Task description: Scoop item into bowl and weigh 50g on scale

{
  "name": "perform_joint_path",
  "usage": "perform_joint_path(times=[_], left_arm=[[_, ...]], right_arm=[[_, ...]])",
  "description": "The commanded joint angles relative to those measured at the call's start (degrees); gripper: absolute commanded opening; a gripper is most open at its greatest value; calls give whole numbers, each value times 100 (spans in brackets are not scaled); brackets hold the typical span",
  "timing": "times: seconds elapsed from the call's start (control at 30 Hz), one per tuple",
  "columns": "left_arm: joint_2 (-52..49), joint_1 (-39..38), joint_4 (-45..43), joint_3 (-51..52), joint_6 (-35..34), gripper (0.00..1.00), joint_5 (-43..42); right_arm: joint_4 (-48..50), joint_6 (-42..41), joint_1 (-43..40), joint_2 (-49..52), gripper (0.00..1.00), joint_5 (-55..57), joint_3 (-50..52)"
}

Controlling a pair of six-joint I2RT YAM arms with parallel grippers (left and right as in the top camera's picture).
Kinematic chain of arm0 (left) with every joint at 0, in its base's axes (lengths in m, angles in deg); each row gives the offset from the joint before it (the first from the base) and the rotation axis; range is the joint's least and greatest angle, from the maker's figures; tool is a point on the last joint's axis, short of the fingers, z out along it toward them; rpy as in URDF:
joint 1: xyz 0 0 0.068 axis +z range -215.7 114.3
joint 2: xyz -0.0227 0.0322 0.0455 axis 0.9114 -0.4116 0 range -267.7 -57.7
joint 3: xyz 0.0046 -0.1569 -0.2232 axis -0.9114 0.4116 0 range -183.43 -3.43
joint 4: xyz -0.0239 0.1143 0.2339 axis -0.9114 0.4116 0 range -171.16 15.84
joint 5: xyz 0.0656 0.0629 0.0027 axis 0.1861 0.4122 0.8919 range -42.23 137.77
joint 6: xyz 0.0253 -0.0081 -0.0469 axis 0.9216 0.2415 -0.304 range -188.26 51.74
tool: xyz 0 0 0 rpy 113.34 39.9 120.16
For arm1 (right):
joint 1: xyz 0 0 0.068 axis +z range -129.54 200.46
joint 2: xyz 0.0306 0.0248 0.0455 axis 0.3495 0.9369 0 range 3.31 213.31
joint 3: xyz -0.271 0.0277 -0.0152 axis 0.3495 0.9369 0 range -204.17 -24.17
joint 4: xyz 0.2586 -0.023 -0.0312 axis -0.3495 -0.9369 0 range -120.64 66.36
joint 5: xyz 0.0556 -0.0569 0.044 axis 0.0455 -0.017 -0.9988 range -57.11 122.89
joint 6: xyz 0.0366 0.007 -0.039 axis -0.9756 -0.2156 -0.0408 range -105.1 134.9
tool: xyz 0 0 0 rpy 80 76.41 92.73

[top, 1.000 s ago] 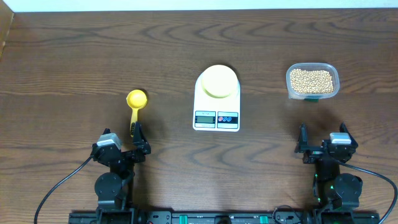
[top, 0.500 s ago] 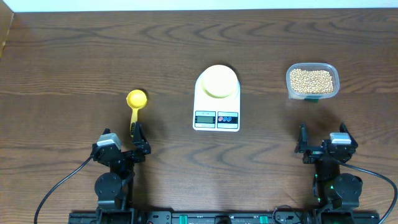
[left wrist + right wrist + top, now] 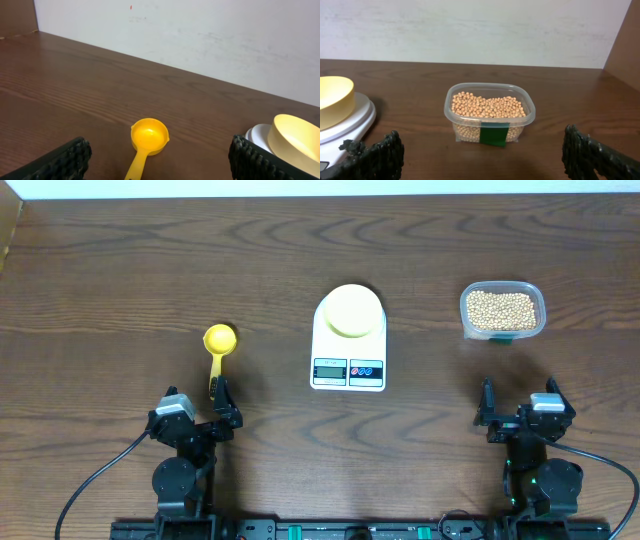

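Left pincer: I see it spread wide, holding nothing; its two dark ribbed fingertips sit at the bottom corners of my left wrist view, well above the surface.
Right pincer: also spread wide and holding nothing, with one fingertip at each bottom corner of the right wrist view.
Arms: from overhead, both sit at the near edge, the left one at the left end and the right one at the right end, well apart from each other.
Scale: white, in the middle of the surface between the two arms and farther back. Its display and two buttons face the arms. I cannot read the display.
Bowl: pale yellow, upright on the rear part of the scale's platform. From overhead its inside looks bare.
Beans: all of them that I can see lie in the tub, heaped close to its rim.
Tub: clear plastic with a green label on the near wall. It stands to the right of the scale, apart from it, straight ahead of the right pincer.
Scoop: bright yellow, lying flat to the left of the scale with its cup away from the left arm. Its handle runs back toward the left pincer and ends between the fingertips in the wrist view; it touches neither one. The cup looks bare.
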Motion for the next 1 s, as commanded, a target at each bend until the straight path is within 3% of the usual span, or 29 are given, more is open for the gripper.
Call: perform_joint_path(times=[0.0,0.6,0.97], left_arm=[[28,15,236,103,103,91,52],[26,15,295,13,216,91,50],[-564,15,857,-852,271,90,50]], right_arm=[[-17,70,59,-37,99,70,4],[-20,70,59,-37,99,68,4],[-17,70,59,-37,99,68,4]])
